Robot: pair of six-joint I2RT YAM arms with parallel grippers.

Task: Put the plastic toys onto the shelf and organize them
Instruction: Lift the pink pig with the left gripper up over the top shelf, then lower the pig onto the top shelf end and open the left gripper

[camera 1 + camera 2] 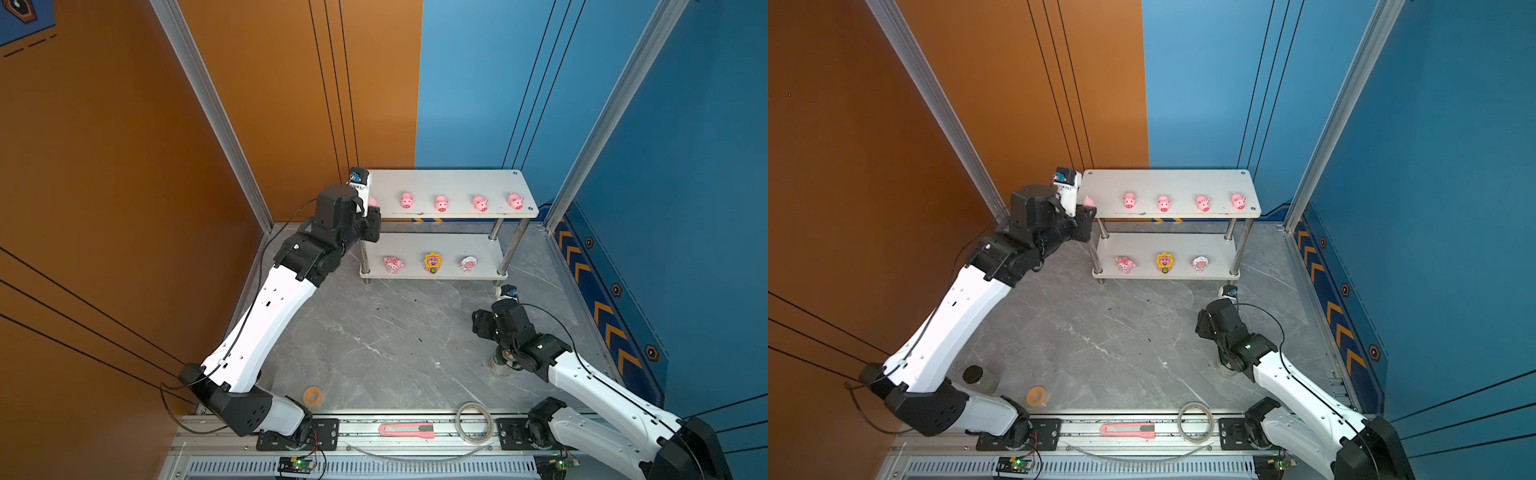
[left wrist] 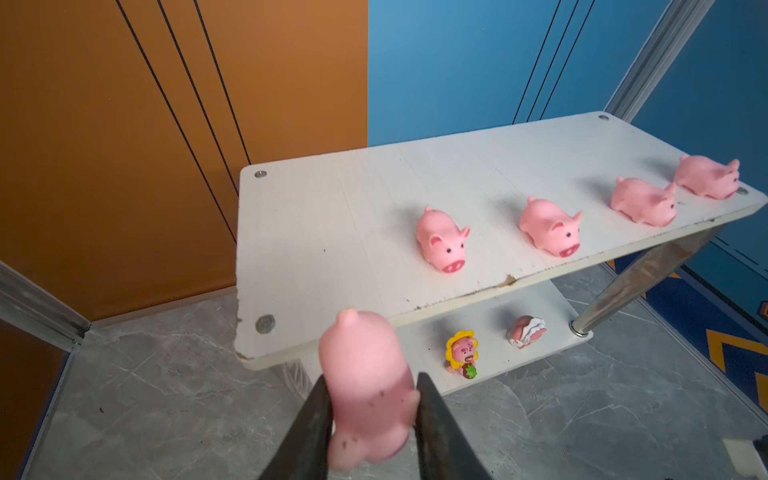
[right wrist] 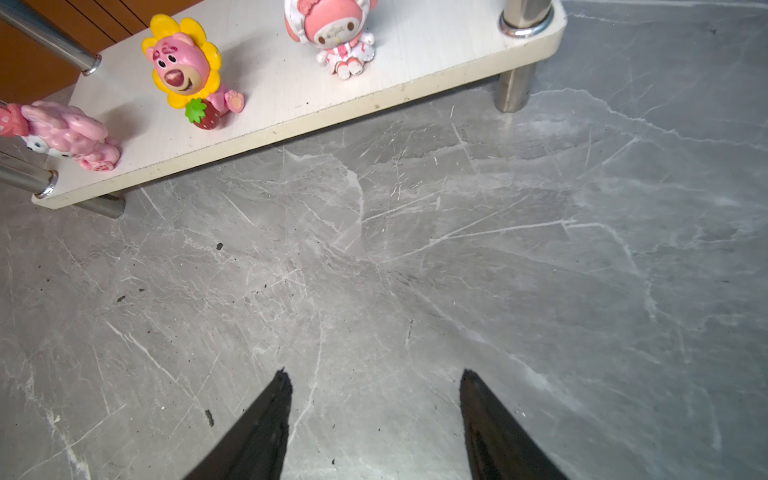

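- My left pincer (image 2: pixel 372 378) is clamped on a small pink pig (image 2: pixel 357 345), one finger on each flank, its body pointing away from my wrist.
- I hold it at the left end of the shelf (image 2: pixel 332 232), by the near corner of the top tier. Whether it is over the board or just off its edge I cannot tell.
- I judge the pig to be soft, rubbery and very light. A gentle squeeze across the middle should do, while a hard one might make it spring away when I let go.
- Its skin carries dark specks. Rounded as it is, it may tip over unless I set it squarely on its feet.
- The row of four pigs (image 2: pixel 550 230) stands along the front of the top tier, snouts forward. I take the bare stretch at the left end to be the fifth place.
- On the lower tier sit the pink-white figurine (image 3: pixel 66 133), the sunflower-faced figurine (image 3: pixel 183 62) and the white-pink figurine (image 3: pixel 332 33), well apart. They look hard and glossy.
- My right pincer (image 3: pixel 376 372) has its jaws apart and empty, over the bare grey marbled bench (image 3: pixel 415 249) in front of the shelf.
- The top board is flat and smooth, chipped along its front edge, with no lip to stop a toy.
- The orange and blue walls close in behind the shelf.
- The utility knife (image 1: pixel 406 430), tape roll (image 1: pixel 313 395) and green can (image 1: pixel 503 361) lie well away.
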